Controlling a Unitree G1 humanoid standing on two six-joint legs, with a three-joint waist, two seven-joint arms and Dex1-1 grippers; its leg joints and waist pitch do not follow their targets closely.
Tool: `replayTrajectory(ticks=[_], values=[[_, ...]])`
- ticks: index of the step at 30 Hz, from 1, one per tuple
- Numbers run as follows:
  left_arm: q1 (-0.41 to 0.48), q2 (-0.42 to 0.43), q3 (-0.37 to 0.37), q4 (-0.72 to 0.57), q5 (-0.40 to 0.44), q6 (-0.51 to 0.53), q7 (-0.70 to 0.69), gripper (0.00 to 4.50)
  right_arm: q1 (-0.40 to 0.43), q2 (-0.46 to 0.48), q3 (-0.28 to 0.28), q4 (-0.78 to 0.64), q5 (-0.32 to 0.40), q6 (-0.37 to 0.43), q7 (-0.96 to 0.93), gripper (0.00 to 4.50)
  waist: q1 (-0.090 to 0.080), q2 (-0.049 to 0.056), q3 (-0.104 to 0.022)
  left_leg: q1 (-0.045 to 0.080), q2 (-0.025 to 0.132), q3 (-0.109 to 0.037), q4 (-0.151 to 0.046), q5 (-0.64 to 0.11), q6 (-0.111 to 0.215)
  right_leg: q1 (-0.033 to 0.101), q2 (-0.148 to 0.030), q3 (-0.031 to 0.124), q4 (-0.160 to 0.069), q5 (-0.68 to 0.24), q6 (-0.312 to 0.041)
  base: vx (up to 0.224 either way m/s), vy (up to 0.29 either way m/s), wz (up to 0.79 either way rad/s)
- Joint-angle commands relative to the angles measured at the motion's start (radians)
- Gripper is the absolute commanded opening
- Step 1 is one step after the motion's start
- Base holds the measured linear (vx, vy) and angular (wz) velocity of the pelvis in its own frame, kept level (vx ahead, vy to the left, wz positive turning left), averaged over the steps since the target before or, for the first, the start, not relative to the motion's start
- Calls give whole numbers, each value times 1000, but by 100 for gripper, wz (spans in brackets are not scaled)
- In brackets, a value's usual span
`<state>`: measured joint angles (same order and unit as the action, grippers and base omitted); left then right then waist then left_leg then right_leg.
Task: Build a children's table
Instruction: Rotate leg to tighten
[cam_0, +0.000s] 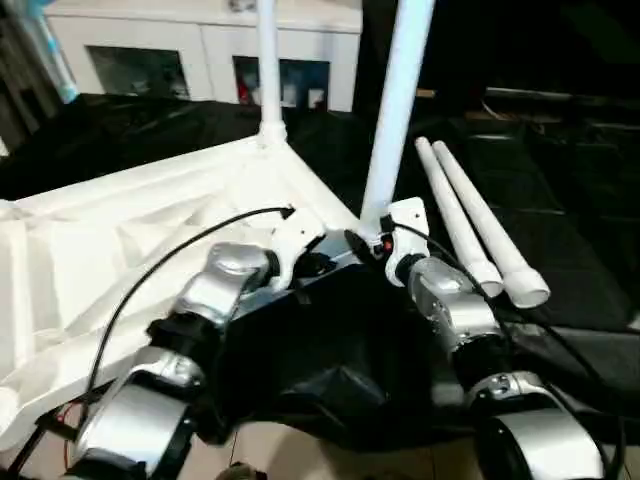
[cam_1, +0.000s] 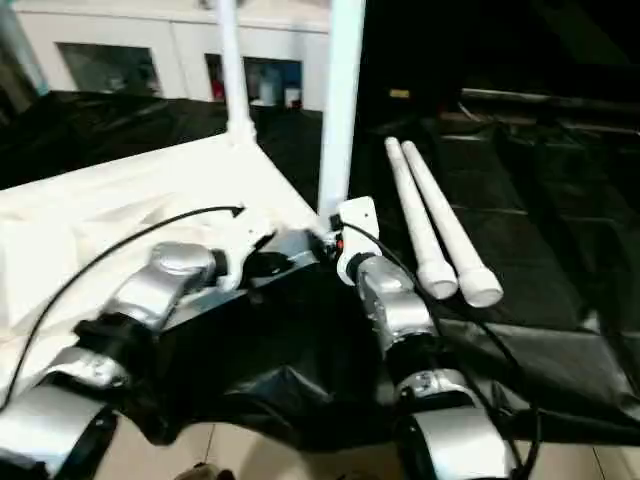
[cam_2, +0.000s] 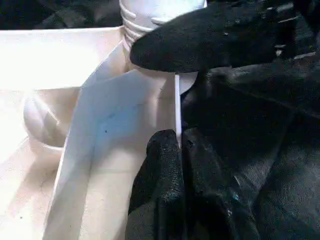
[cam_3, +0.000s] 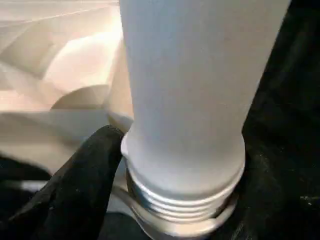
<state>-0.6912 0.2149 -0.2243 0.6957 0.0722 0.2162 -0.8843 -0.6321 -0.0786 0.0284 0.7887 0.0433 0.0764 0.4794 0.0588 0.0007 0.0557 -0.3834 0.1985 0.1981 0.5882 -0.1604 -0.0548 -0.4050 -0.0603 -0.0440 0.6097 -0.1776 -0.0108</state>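
Note:
The white tabletop (cam_0: 120, 230) lies underside up on black cloth. One white leg (cam_0: 268, 70) stands upright in its far corner. A second leg (cam_0: 397, 110) stands at the near right corner, its threaded end (cam_3: 180, 200) sitting in the corner socket. My right gripper (cam_0: 376, 246) is at this leg's base, right against it. My left gripper (cam_2: 177, 142) is shut on the tabletop's thin rim (cam_2: 176, 100), just beside that corner. Two more legs (cam_0: 475, 225) lie side by side on the cloth to the right.
A white cabinet with glass doors (cam_0: 200, 50) stands behind the work. Black cloth (cam_0: 560, 180) covers the work table around the tabletop, bunched in folds between my forearms. Pale floor (cam_0: 330, 455) shows at the near edge.

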Motion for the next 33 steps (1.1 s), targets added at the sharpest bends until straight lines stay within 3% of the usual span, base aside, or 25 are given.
replayTrajectory(ticks=[1, 5, 10, 16, 18, 23, 26, 31, 33], values=[[11, -17, -38, -57, -36, -47, -77, 0, 15, 12, 87, -37, 0, 6, 134, 360, 6, -1, -70, 18, 34, -21, -68, -230, 26, 49, -78, 41, -71, -162, -217, 0, 0, 0], [52, 42, -54, -113, -58, -58, -195, 0, 53, -74, 96, -128, 42, 48, 303, 360, 10, -1, -67, 19, 35, -18, -67, -228, 42, 49, -77, 41, -72, -159, -231, 0, 0, 0], [76, 85, -64, -144, -63, -72, -263, 0, 83, -135, 111, -195, 66, 86, 421, 360, 21, 0, -64, 25, 40, -18, -71, -270, 24, 43, -76, 40, -75, -232, -218, 0, 0, 0], [106, 137, -71, -186, -75, -65, -344, 0, 130, -215, 142, -301, 96, 144, 562, 360, 34, -1, -66, 25, 41, -18, -70, -254, 19, 42, -77, 41, -72, -219, -211, 0, 0, 0], [120, 161, -81, -211, -87, -47, -389, 0, 142, -231, 147, -328, 98, 156, 588, 333, 35, 0, -66, 24, 41, -17, -70, -248, 21, 40, -76, 40, -71, -209, -214, 0, 0, 0], [134, 179, -92, -231, -90, -37, -420, 0, 145, -227, 139, -334, 102, 161, 579, 290, 31, 0, -64, 26, 40, -19, -72, -274, 7, 38, -78, 41, -77, -266, -206, 0, 0, 0], [138, 180, -93, -236, -91, -35, -421, 0, 154, -229, 148, -351, 109, 170, 589, 279, 30, 0, -65, 26, 40, -20, -72, -266, 5, 38, -77, 42, -75, -248, -204, 0, 0, 0], [124, 152, -75, -218, -86, -39, -353, 0, 178, -202, 153, -374, 106, 185, 562, 275, 33, -1, -66, 25, 39, -19, -70, -253, 10, 38, -79, 42, -75, -237, -205, 0, 0, 0], [96, 111, -49, -181, -82, -26, -269, 0, 158, -147, 123, -307, 72, 159, 415, 275, 30, -2, -63, 26, 38, -19, -72, -270, 3, 35, -78, 42, -78, -269, -200, 0, 0, 0]])
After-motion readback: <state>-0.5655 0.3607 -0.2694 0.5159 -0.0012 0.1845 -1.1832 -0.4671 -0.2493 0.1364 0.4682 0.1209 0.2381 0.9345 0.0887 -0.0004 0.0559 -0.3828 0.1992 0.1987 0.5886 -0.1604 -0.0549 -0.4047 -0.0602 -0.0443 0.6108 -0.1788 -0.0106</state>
